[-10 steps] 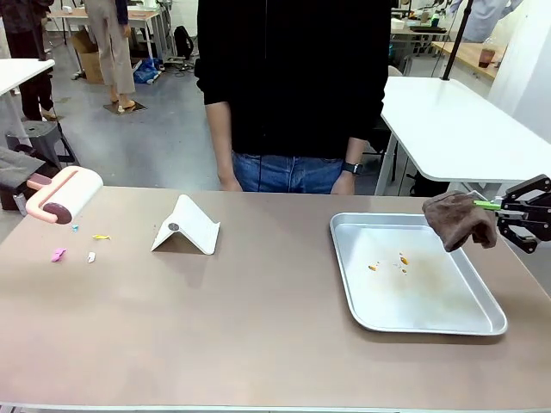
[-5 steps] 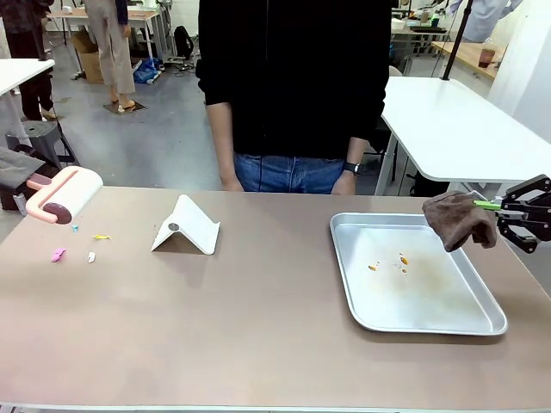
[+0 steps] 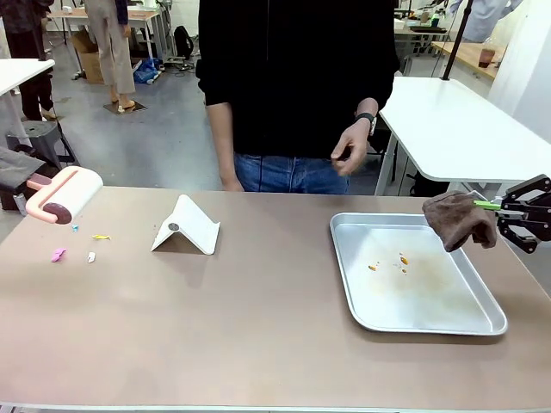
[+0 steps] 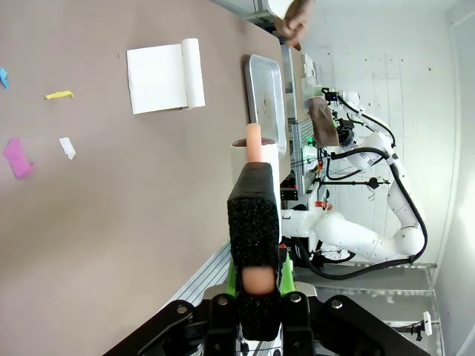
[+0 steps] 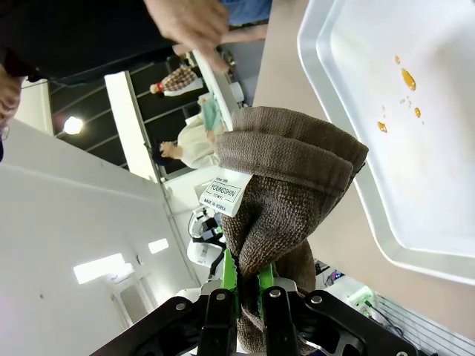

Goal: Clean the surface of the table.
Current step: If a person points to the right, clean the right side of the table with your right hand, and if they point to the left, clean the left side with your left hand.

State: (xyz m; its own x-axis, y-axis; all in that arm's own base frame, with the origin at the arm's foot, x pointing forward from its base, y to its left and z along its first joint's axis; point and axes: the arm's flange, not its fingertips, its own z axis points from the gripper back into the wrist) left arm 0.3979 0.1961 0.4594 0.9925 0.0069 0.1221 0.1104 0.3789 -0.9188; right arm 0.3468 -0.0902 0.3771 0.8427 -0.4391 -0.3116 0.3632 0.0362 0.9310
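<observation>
Clamping lint roller [image 3: 65, 196] handle tight in left gripper [image 4: 256, 280] at table's [image 3: 258, 327] left edge; pinching brown towel [image 5: 286, 178] in right gripper [image 5: 246, 280], pads [image 5: 229, 276] half buried.

Front view faces across table [image 3: 258, 327] toward person [image 3: 293, 86]; wrist views rolled sideways, all sharing tray [image 3: 430, 297].

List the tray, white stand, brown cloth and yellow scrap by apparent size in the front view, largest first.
1. Tray, by far the largest.
2. White stand and cloth: they look about alike, so not ranked.
3. Yellow scrap, smallest.
</observation>
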